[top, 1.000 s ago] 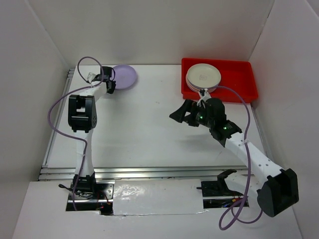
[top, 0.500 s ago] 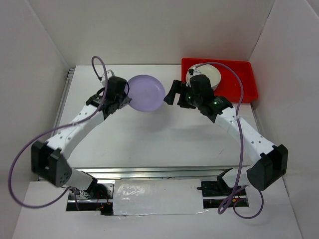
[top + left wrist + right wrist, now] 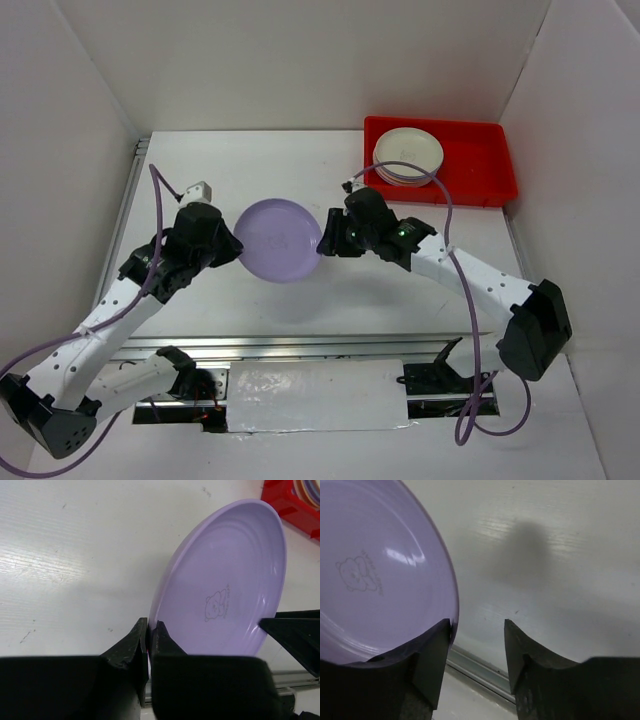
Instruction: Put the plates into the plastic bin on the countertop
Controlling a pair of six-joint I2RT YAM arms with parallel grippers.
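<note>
A purple plate (image 3: pixel 283 240) hangs tilted above the middle of the white countertop (image 3: pixel 300 165). My left gripper (image 3: pixel 238 247) is shut on its left rim, and in the left wrist view the fingertips (image 3: pixel 149 625) pinch the plate's (image 3: pixel 225 595) edge. My right gripper (image 3: pixel 322 243) is at the opposite rim with its jaws apart. In the right wrist view the plate's (image 3: pixel 375 570) rim lies against the inner face of the left finger (image 3: pixel 437 640), with a clear gap to the other finger. The red plastic bin (image 3: pixel 500 170) at the back right holds a stack of plates (image 3: pixel 408 155), a cream one on top.
White walls close in the countertop on three sides. A metal rail (image 3: pixel 300 345) runs along the near edge, just beyond both arm bases. Purple cables loop off both arms. A corner of the bin (image 3: pixel 285 500) shows at the top right of the left wrist view.
My left arm carried the purple plate from the back left corner to the middle. My right arm swung over from beside the bin to the plate's right rim and its jaws narrowed.
</note>
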